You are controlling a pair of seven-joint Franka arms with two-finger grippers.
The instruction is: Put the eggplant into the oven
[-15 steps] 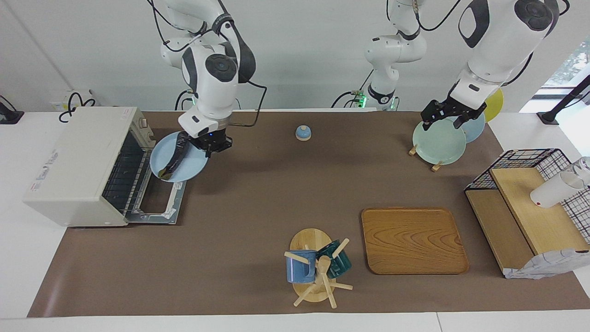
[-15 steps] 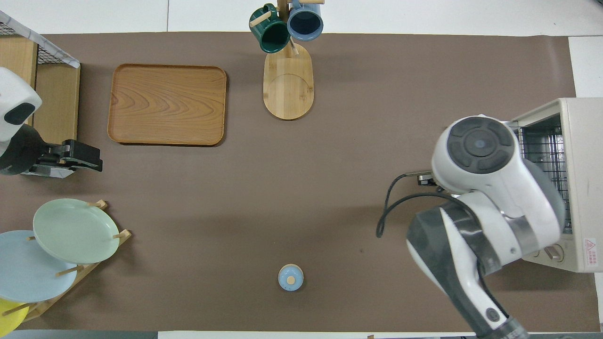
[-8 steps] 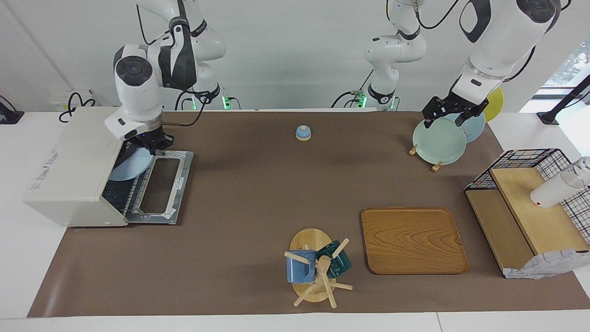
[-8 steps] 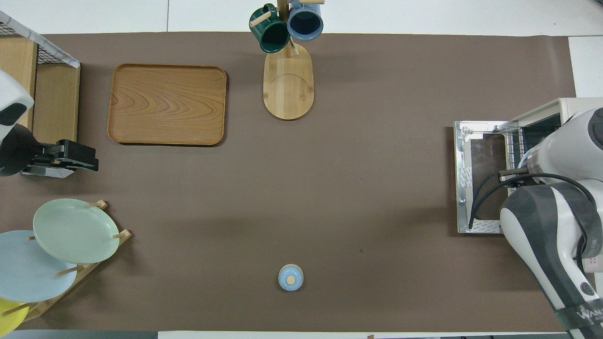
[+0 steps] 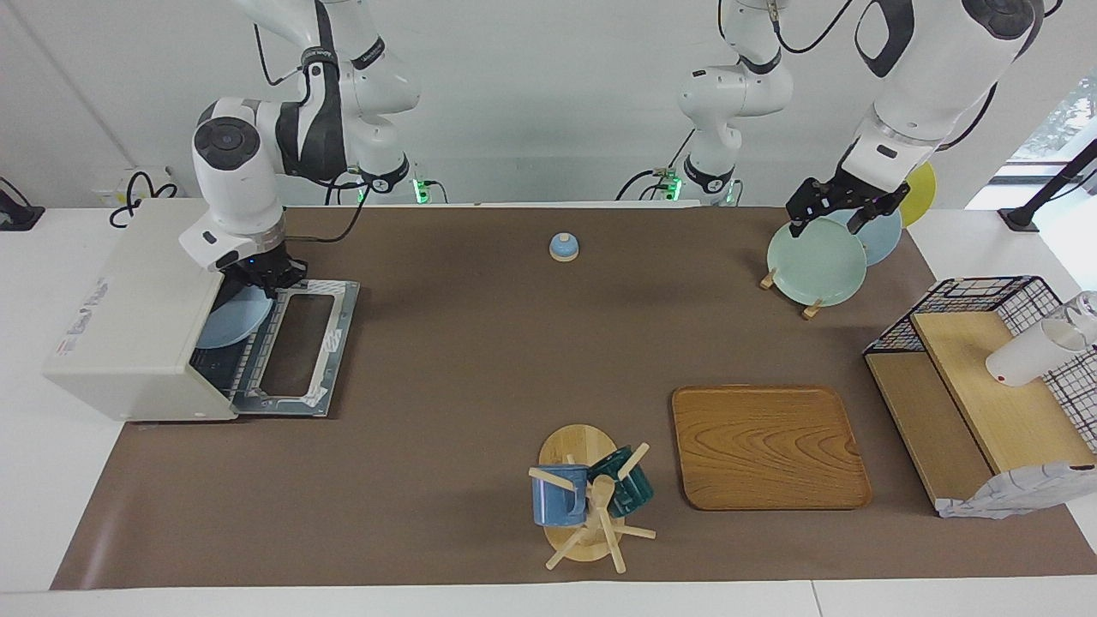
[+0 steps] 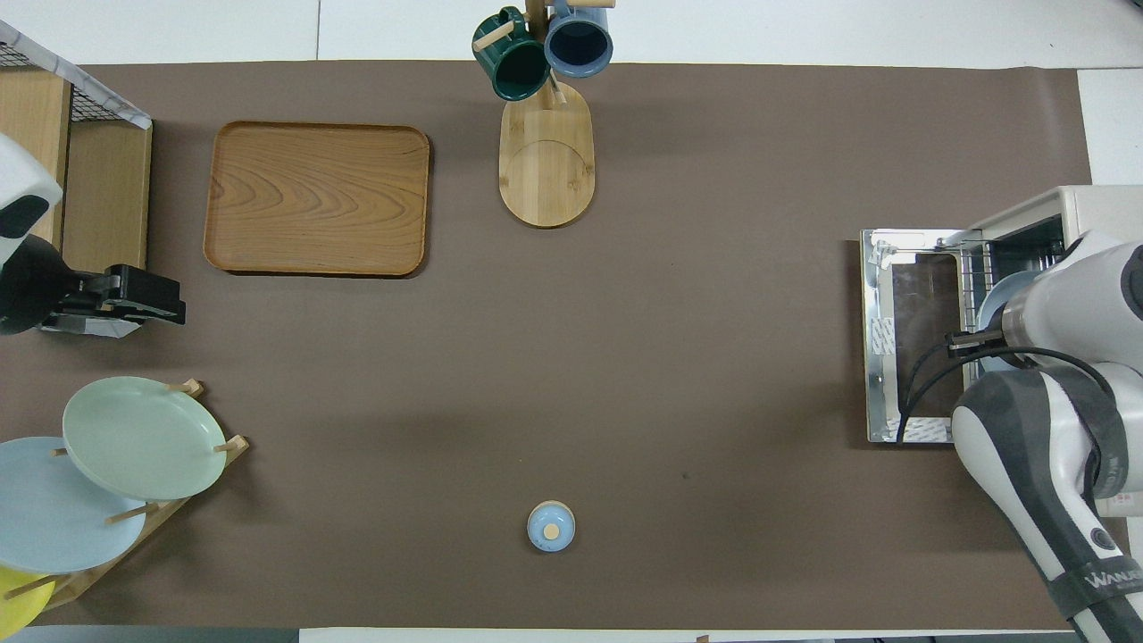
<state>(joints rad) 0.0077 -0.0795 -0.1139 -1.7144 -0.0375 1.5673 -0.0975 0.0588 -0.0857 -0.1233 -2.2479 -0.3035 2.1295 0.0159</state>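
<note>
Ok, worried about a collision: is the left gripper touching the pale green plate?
Apart. The overhead view shows bare brown mat between the left gripper and the pale green plate.

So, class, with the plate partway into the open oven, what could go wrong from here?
1. The right gripper, shut on the light blue plate at the oven mouth, may knock the plate's rim on the opening.
2. The eggplant is not visible now; if the plate tips, it might slide off unseen.
3. The arm could bump the lowered door when pulling out.
</note>
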